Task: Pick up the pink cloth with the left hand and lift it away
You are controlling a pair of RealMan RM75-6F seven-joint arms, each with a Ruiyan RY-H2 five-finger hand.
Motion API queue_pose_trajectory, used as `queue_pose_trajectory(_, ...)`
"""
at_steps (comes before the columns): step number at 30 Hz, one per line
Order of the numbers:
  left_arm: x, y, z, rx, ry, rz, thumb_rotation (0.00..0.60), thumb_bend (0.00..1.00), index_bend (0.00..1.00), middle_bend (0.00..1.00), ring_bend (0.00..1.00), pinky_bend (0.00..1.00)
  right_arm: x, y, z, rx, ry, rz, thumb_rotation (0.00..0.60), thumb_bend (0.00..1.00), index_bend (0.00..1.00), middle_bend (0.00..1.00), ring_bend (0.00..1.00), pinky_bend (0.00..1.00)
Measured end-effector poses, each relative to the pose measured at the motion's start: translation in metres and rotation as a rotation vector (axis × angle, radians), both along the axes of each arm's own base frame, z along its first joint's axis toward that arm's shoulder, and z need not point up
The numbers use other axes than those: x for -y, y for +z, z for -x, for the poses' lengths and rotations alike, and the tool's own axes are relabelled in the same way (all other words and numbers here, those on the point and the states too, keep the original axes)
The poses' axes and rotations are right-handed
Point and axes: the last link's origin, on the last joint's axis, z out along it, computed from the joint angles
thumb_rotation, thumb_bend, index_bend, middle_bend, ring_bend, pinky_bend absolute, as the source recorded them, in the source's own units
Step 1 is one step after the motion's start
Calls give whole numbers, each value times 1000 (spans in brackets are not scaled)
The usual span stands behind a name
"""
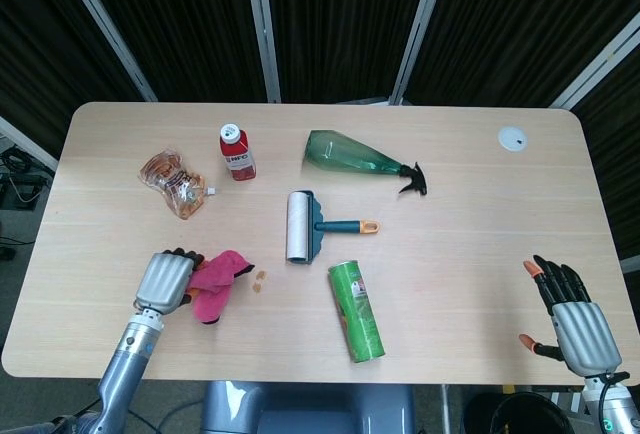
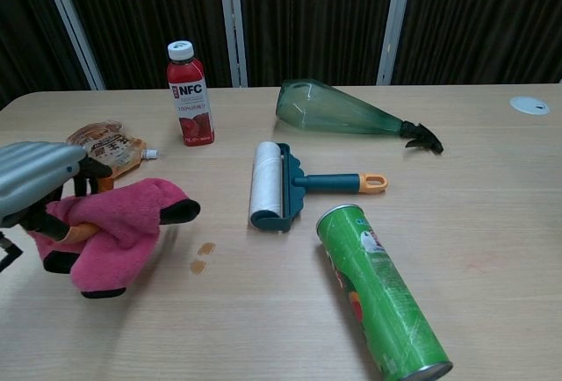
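Pink cloth (image 2: 123, 227) gripped in left hand (image 2: 39, 183), raised off the table (image 1: 450, 204).

Bunched under curled fingers so it hangs free, near the brown spots (image 2: 201, 257). Right hand (image 1: 575, 319) idle, spread wide, holding nothing, well apart.

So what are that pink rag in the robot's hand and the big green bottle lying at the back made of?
The pink cloth, gripped by the left hand, looks like soft, matte fabric, perhaps microfibre: it droops in loose folds and has dark edging. The green spray bottle looks like glossy, see-through plastic: light shines through its tinted body, and its black trigger head looks like hard plastic.
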Motion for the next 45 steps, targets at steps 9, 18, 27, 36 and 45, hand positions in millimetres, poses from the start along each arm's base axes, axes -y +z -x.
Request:
queue_pose_trajectory(9, 5, -34, -52, 53, -87, 82, 600, 660, 789, 496, 409, 526, 1, 1, 1, 11, -5, 0, 600, 0, 0, 0, 0, 0)
queue_pose_trajectory(18, 4, -67, -60, 12, -109, 138, 600, 660, 792, 496, 410, 526, 0, 1, 1, 24, -13, 4, 600, 0, 0, 0, 0, 1)
queue_pose_trajectory(27, -16, -96, -58, -39, -89, 149, 600, 660, 799, 497, 410, 528, 1, 2, 2, 39, -21, 4, 600, 0, 0, 0, 0, 1)
queue_pose_trajectory(36, -40, -98, -51, -73, -78, 106, 600, 660, 799, 497, 410, 528, 1, 3, 2, 46, -23, 4, 600, 0, 0, 0, 0, 1)
queue_pose_trajectory(45, -59, -74, -28, -119, -37, 38, 600, 659, 797, 497, 409, 528, 1, 3, 2, 43, -22, 5, 600, 0, 0, 0, 0, 1)
